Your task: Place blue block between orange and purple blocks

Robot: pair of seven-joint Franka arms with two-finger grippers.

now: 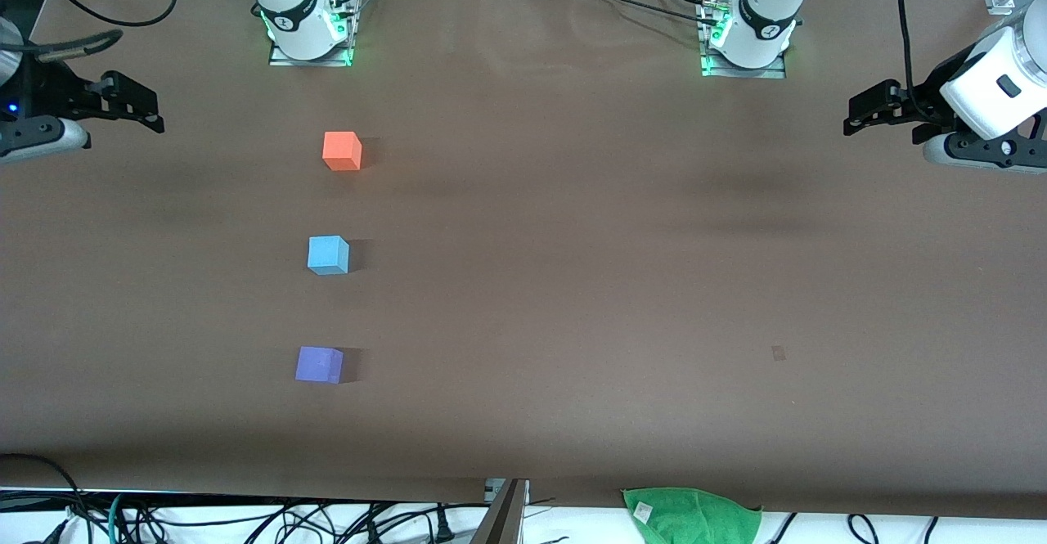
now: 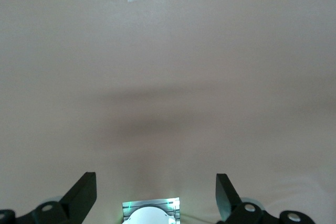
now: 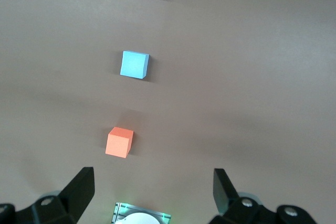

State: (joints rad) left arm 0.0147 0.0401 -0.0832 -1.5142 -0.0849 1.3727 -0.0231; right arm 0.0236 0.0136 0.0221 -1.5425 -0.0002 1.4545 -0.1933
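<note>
Blue block (image 1: 328, 254) sits mid-frame on the worktop (image 1: 589, 282), in line between orange block (image 1: 342, 151) above and purple block (image 1: 319, 364) below. Placement looks done. Left claw (image 1: 859, 119) and right claw (image 1: 147, 106) wait wide, empty, at frame edges.

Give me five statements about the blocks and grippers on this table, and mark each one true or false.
1. The blue block sits between the orange block and the purple block. True.
2. The purple block is the farthest of the three from the front camera. False: it is the nearest; the orange one is farthest.
3. The right gripper holds the blue block. False: it is open and empty, up near its end of the table.
4. The left gripper is open and holds nothing. True.
5. The three blocks touch each other. False: bare table separates them.
</note>
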